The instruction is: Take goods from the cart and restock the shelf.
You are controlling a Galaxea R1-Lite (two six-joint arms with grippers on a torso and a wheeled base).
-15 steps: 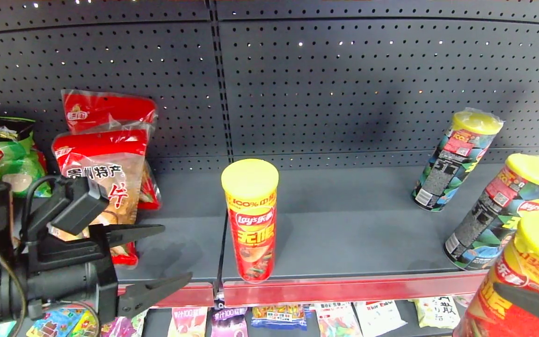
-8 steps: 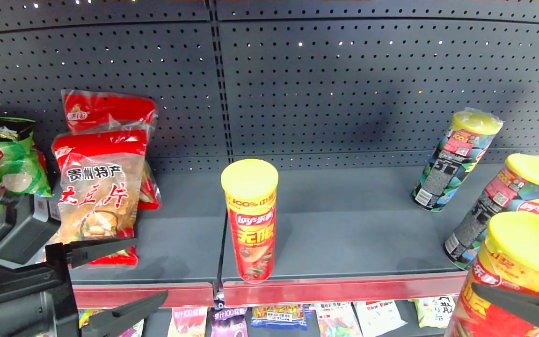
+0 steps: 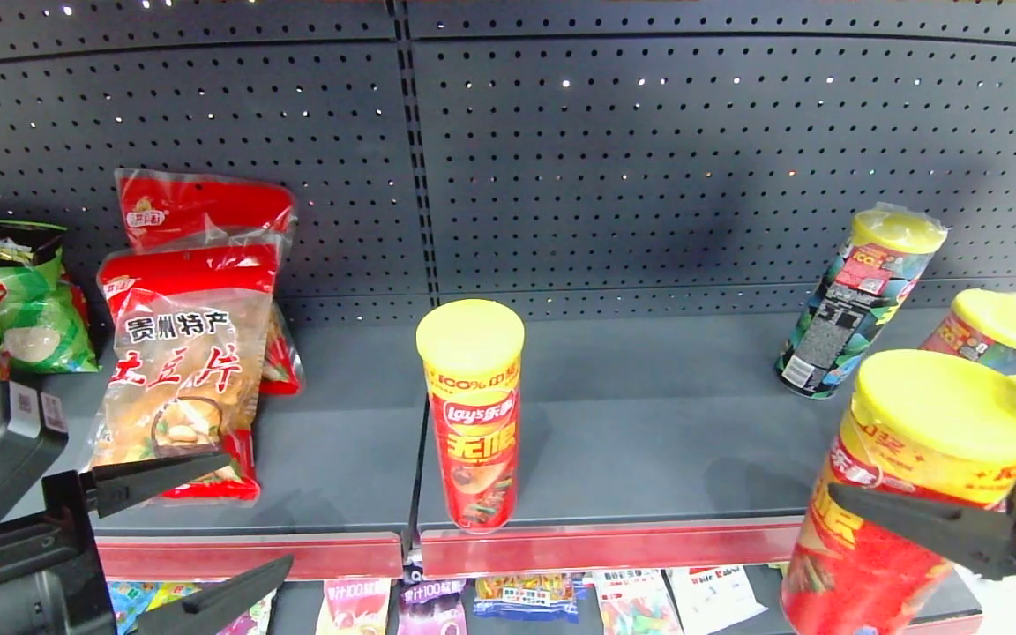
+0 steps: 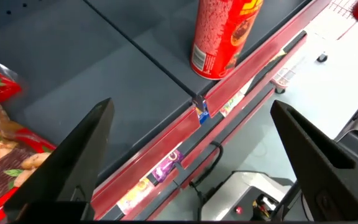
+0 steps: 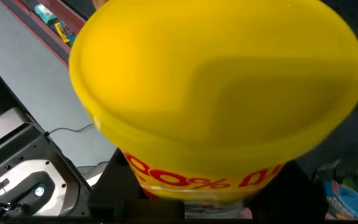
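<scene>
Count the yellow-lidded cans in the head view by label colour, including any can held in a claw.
Red-label cans: 2, the standing can at the shelf front and the held can in the right claw.
Dark-label cans: 2, the rear can and the nearer can.
Total: 4

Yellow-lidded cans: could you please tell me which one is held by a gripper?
The red can at the near right, clamped in the right gripper; the other red can and both dark-patterned cans stand on the shelf.

Shop: pegboard-backed shelf, red price rail, snack bags.
</scene>
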